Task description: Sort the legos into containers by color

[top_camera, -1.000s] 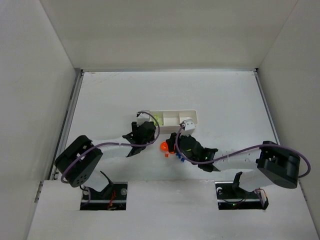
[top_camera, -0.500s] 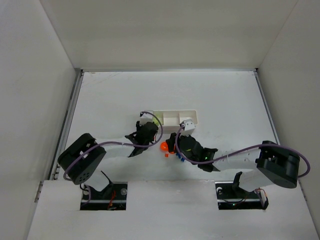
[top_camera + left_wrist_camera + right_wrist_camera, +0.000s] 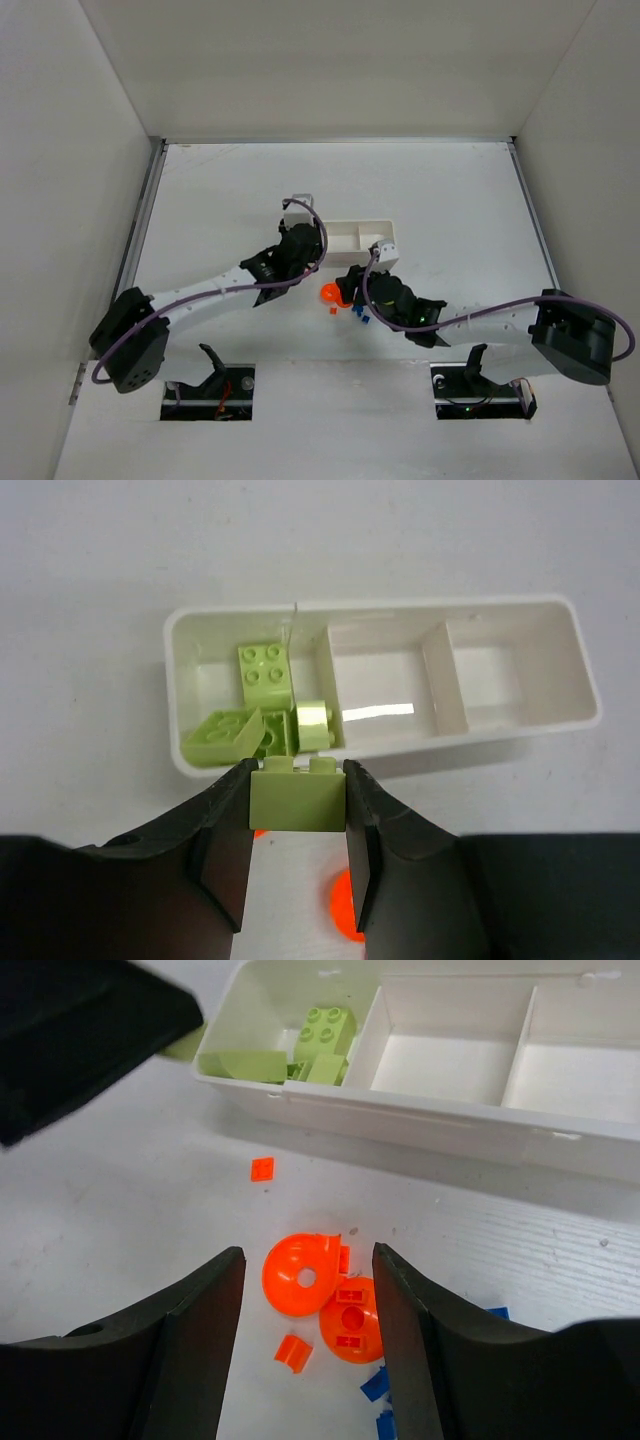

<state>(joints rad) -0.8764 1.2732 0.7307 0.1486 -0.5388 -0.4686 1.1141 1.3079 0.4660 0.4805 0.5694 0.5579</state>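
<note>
The white three-compartment tray (image 3: 375,226) lies at mid-table. Its left compartment holds several lime green bricks (image 3: 265,668), also seen in the right wrist view (image 3: 325,1028). The middle and right compartments hold nothing. My left gripper (image 3: 297,780) is shut on a lime green brick (image 3: 297,802), held above the table just short of the tray's near wall (image 3: 400,752). My right gripper (image 3: 307,1255) is open and straddles two round orange pieces (image 3: 300,1275) on the table. A small orange tile (image 3: 262,1168) and blue bricks (image 3: 378,1385) lie nearby.
The left gripper's black body (image 3: 80,1030) hangs close to the upper left of the right gripper. The orange cluster (image 3: 332,294) lies between the two grippers (image 3: 303,250), (image 3: 347,290). White enclosure walls (image 3: 70,200) surround the table.
My left gripper has moved away from the bases, up to the tray's left compartment, carrying the green brick. My right gripper has shifted only slightly over the orange pieces.
</note>
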